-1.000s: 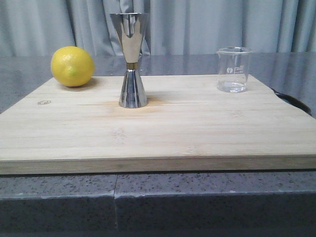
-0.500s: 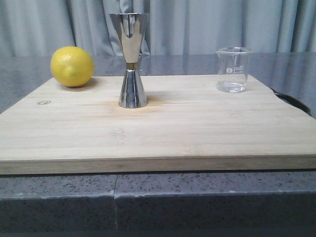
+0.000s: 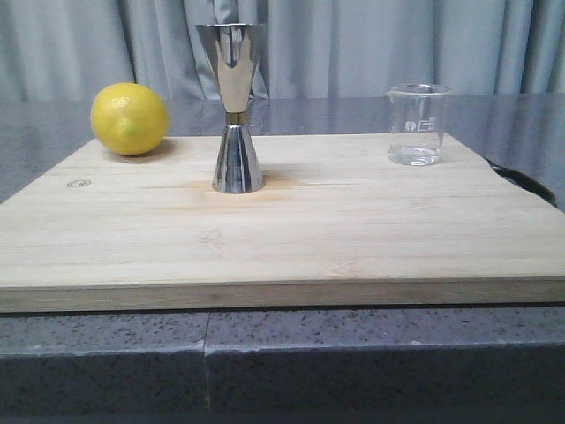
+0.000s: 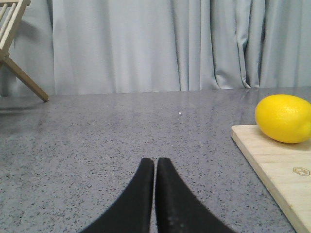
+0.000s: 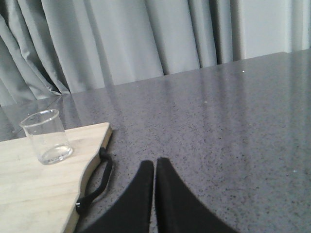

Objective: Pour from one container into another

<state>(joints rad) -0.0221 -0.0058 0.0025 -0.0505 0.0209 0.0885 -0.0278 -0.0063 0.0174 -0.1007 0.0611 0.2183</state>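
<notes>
Standing upright on the wooden board (image 3: 291, 230), the steel jigger (image 3: 235, 106) sits left of the board's middle, its wide cup up and a thin gold band at its narrow waist. The clear glass beaker (image 3: 417, 124) stands upright near the board's far right corner, well apart from the jigger, with white marks printed on its wall; a little clear liquid may lie at its bottom, though the glass makes that hard to judge. A lemon (image 3: 129, 118) rests at the board's far left corner, well apart from both vessels. The board lies on a grey speckled tabletop (image 3: 353, 362), with pale curtains hanging behind. Neither arm shows in the front view. In the left wrist view the left end effector (image 4: 155, 167) has its two black fingers pressed together, gripping nothing, low over bare tabletop just beside the board's left edge, with the lemon in sight on the board's corner and a wooden frame (image 4: 13, 43) off at the far side. In the right wrist view the right end effector (image 5: 154, 170) is likewise closed with its fingers touching and nothing between them, over the tabletop beside the board's right edge. From there the beaker stands on the board near its corner, and a black strap loop (image 5: 95, 184) hangs from the board's edge onto the tabletop.
</notes>
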